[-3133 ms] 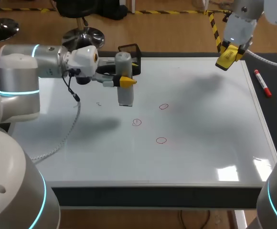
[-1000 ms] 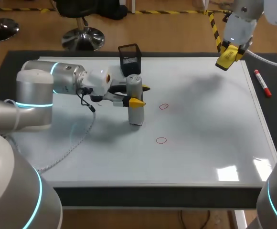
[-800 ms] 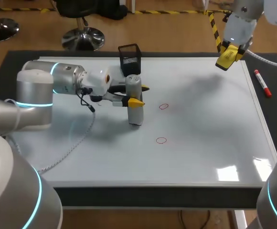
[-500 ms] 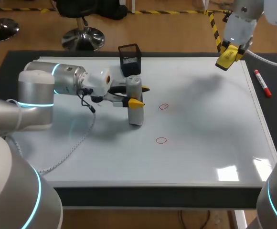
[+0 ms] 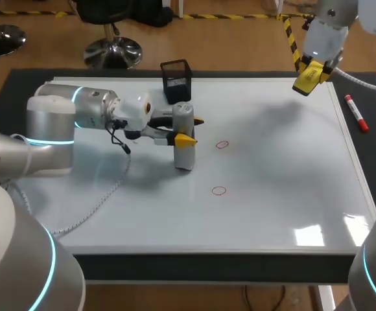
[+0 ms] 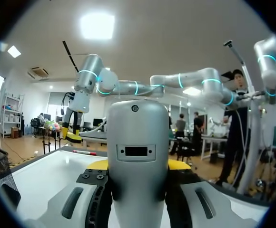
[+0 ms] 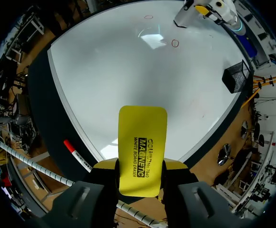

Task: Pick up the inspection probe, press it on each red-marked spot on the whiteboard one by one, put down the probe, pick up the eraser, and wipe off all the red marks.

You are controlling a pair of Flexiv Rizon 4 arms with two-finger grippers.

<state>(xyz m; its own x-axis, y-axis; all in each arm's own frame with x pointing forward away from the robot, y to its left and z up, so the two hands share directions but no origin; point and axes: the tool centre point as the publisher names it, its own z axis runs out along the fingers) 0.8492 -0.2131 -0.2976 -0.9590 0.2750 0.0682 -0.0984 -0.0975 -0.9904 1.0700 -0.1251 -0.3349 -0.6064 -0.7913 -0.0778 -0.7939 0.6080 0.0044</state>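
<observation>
**Smooth, stiff probe held at mid-body**

The probe (image 5: pixel 184 154) stands upright on the whiteboard (image 5: pixel 272 194). Its foot appears to rest on the surface, left of the two red rings that show, one (image 5: pixel 222 144) nearer the far edge and one (image 5: pixel 219 190) nearer the front. The left gripper (image 5: pixel 190 129) pinches it from two sides, its yellow tips on opposite flanks about halfway up.

In the left wrist view the probe fills the gap between the fingers. It is a rounded grey cylinder with a hard, glossy shell. It looks rigid and fairly weighty, and probably slick. A hold at the middle, square to the axis, should keep it from tipping or sliding when it is pressed down. A hold near the domed top would likely slip.

The right gripper (image 7: pixel 141 165) hangs over the board's far right corner, clamped on the eraser (image 7: pixel 142 133) by its long edges. The eraser is a flat yellow block that looks light and stiff. Gripped this way its broad face is free for wiping.
</observation>
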